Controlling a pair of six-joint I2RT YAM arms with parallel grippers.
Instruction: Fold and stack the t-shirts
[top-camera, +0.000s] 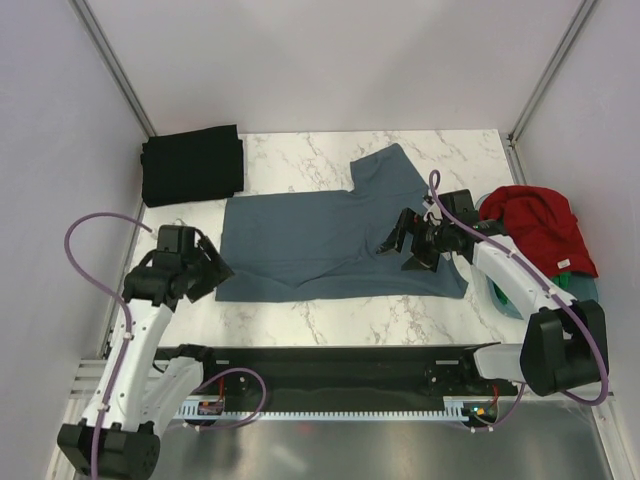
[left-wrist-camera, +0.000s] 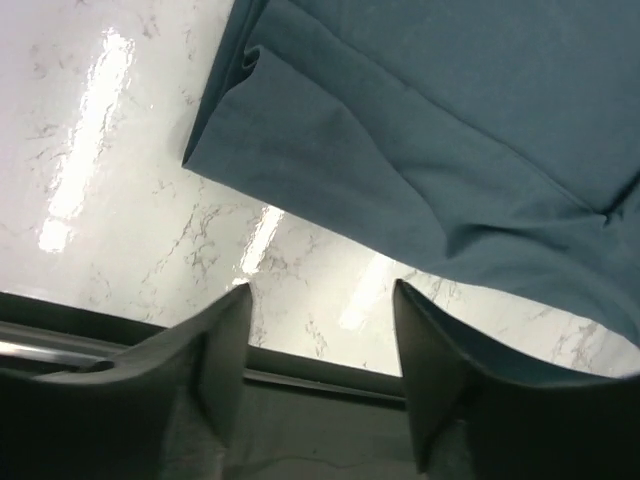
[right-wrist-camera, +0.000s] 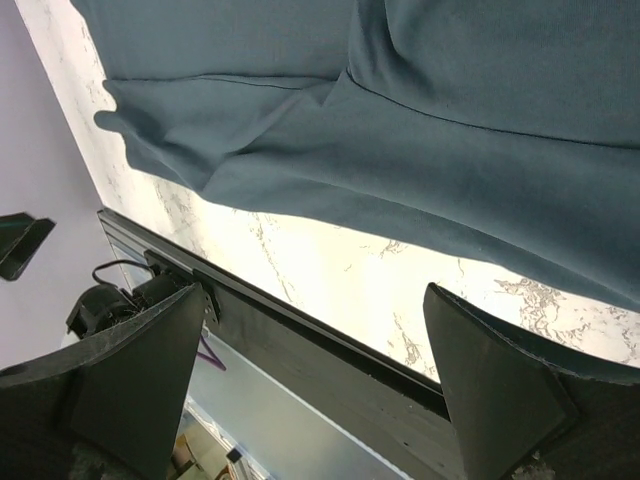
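Slate blue-grey soft cloth t-shirt (top-camera: 330, 240) lies spread flat across the middle of the white marble table (top-camera: 300, 315), one sleeve pointing to the far side. The left gripper (top-camera: 215, 268) hovers at its near left corner, jaws apart and empty (only bare marble shows between them). The right gripper (top-camera: 402, 243) hangs over the shirt's right end, jaws wide with nothing held. A folded black cloth tee (top-camera: 192, 165) sits in the far left corner, and a crumpled red cloth tee (top-camera: 535, 225) is heaped at the right edge.
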